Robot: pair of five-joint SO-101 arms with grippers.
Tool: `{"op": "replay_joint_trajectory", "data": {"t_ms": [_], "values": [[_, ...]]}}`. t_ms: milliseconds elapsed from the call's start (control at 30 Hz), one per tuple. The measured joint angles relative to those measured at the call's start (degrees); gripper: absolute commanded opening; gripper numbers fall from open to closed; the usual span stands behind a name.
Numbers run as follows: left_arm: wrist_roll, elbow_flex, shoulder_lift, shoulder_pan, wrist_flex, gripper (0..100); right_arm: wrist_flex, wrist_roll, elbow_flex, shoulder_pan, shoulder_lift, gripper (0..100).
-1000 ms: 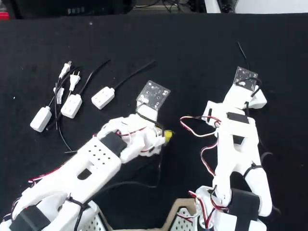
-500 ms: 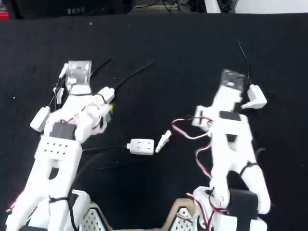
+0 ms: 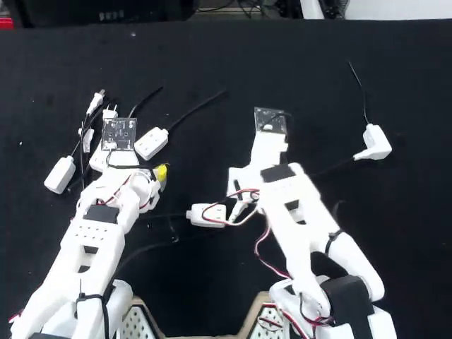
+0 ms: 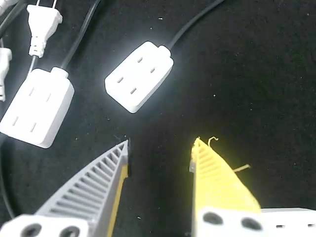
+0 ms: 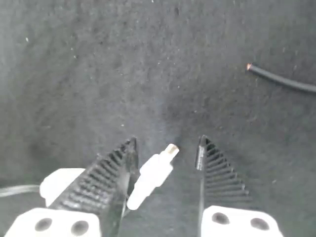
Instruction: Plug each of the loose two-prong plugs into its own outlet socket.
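Right claw (image 5: 167,140): fingers apart, gripping nothing, straddling a white plug (image 5: 150,175) that lies flat on the black worktop (image 3: 282,63), its narrow tip pointing away from the wrist. An outlet socket (image 5: 59,181) lies just beside the plug's blunt end, partly behind one finger; the high view places it (image 3: 207,214) near the worktop's middle, with nothing plugged in. Judgement: the straddle is a pre-grasp stance, the gap set to close across the plug body. Left claw (image 4: 160,143): likewise spread and empty, hanging over bare worktop near a second outlet socket (image 4: 139,75) whose slots face up, with a third outlet socket (image 4: 37,106) and a loose two-prong plug (image 4: 43,22) beyond. Judgement: this arm is stationed to take up or steady a socket; which one cannot be told. Only one plug seen is seated, in the outlet socket at the worktop's right, so the task stands early. Risk: the straddled plug appears to point away from its neighbouring socket and would need turning before insertion.
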Motion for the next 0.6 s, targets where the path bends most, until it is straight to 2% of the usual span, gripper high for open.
{"op": "replay_joint_trajectory", "data": {"t_ms": [100, 433, 600], "values": [[0.00, 0.00, 0.00, 0.00, 0.00, 20, 0.00, -3.08, 0.00, -0.35, 1.05, 18.4], [-0.09, 0.00, 0.00, 0.00, -0.18, 20, 3.25, -3.78, 0.00, -0.62, 3.69, 18.6], [-0.18, 0.00, 0.00, 0.00, -0.53, 20, 4.84, -3.78, 0.70, -6.59, 3.78, 18.5]]}}
